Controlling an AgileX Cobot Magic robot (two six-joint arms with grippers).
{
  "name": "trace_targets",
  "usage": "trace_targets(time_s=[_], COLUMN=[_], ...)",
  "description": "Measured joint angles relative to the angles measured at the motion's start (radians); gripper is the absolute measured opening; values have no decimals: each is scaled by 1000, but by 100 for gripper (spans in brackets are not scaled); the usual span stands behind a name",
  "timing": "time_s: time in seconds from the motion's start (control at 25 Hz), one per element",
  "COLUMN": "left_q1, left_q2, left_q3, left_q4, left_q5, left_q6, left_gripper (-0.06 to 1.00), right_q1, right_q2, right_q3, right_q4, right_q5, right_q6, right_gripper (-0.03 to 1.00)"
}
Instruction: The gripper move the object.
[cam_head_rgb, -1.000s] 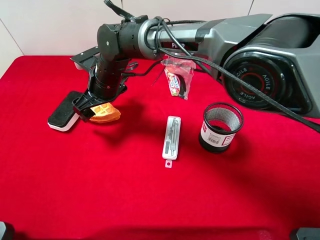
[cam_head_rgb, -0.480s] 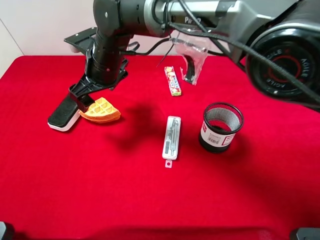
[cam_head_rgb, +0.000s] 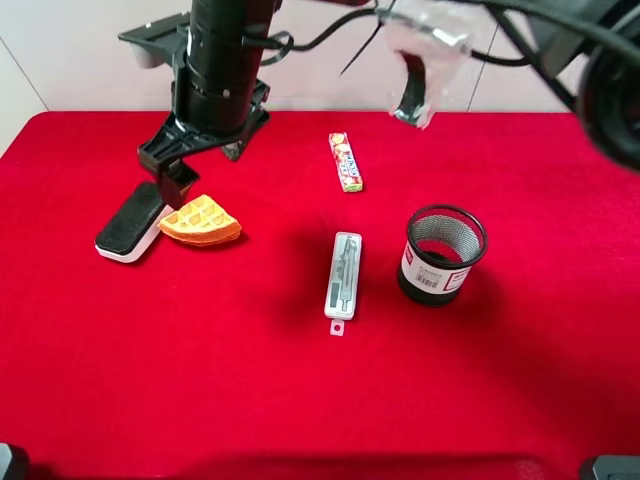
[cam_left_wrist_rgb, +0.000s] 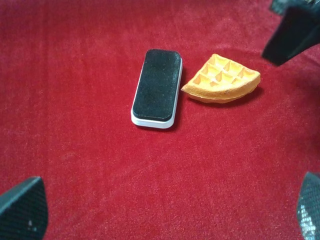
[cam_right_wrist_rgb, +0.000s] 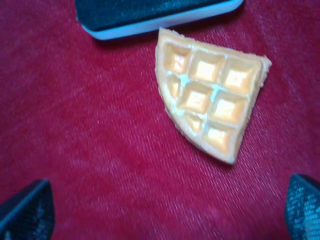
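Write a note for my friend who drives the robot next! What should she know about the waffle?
Right gripper: open, empty, rising well above the toy waffle.
Left gripper: open, empty, held off, facing the same spot.
Toy waffle: flat on the red cloth, one tip against the black-and-white eraser.
Done: nothing grips the waffle; whether it sits at its goal cannot be told.
Left: probably draw the right arm clear, or grip again if it must go further.

the light is bright and even and comes from above. the waffle (cam_head_rgb: 201, 221) and the mesh cup (cam_head_rgb: 441, 255) throw only short, soft shadows on the red cloth (cam_head_rgb: 300, 400). the right wrist view is slightly blurred; the left wrist view is sharper.
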Motion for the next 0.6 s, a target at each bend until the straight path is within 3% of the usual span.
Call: trace_targets(time_s=[0.24, 0.6], left_q1=[0, 0], left_q2=[0, 0], left_q3=[0, 0], left_q4=[0, 0], left_q5=[0, 0], left_q6=[0, 0], left_gripper=[99, 99], right_q1=[0, -12], right_q2=[-47, -165], right_q3=[0, 0], right_q4=[-23, -53], right_q5=[107, 117], right_q6=[0, 18], right_gripper=[69, 69])
